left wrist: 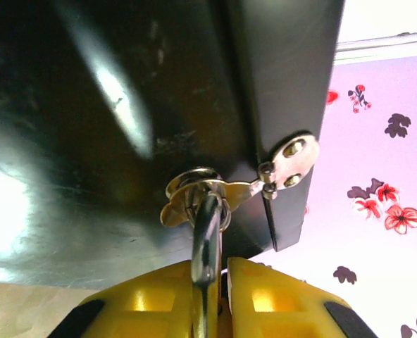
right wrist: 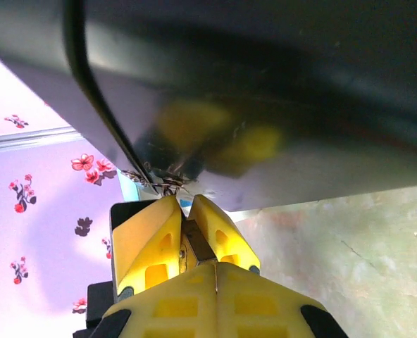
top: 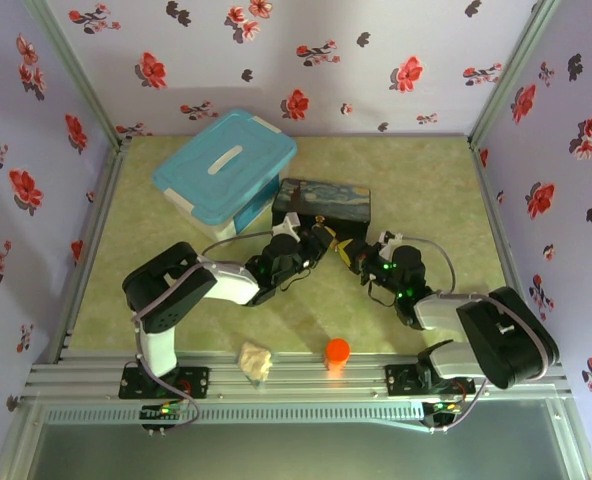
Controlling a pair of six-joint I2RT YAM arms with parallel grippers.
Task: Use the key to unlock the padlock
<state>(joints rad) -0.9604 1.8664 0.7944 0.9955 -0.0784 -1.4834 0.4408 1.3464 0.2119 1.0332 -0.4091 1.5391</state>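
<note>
Top external view: both arms are reaching in toward the front of the Starry Night box [top: 326,200], which is sitting mid-counter [top: 426,200] just to the right of a blue lidded bin [top: 226,165]. The left gripper [top: 318,238] and the right gripper [top: 348,252] are meeting close together at the box's near face. An orange cap [top: 337,350] and a crumpled cream scrap [top: 256,362] are lying well apart from them at the near edge.

Left wrist view: the left gripper [left wrist: 210,264] is pinching the padlock [left wrist: 206,239] between its yellow fingers [left wrist: 159,296]. The lock's silver bar is running up into the brass hasp [left wrist: 194,190] on the dark box wall [left wrist: 124,105], beside a silver hinge plate [left wrist: 293,158]. The lock's body is mostly hiding between the fingers.

Right wrist view: the right gripper [right wrist: 182,204] is pressing its jaws together on a small thin metal piece, seemingly the key [right wrist: 192,246], gripped at the fingertips. The fingertips are sitting just by the padlock's body, above the mottled counter [right wrist: 349,246].
</note>
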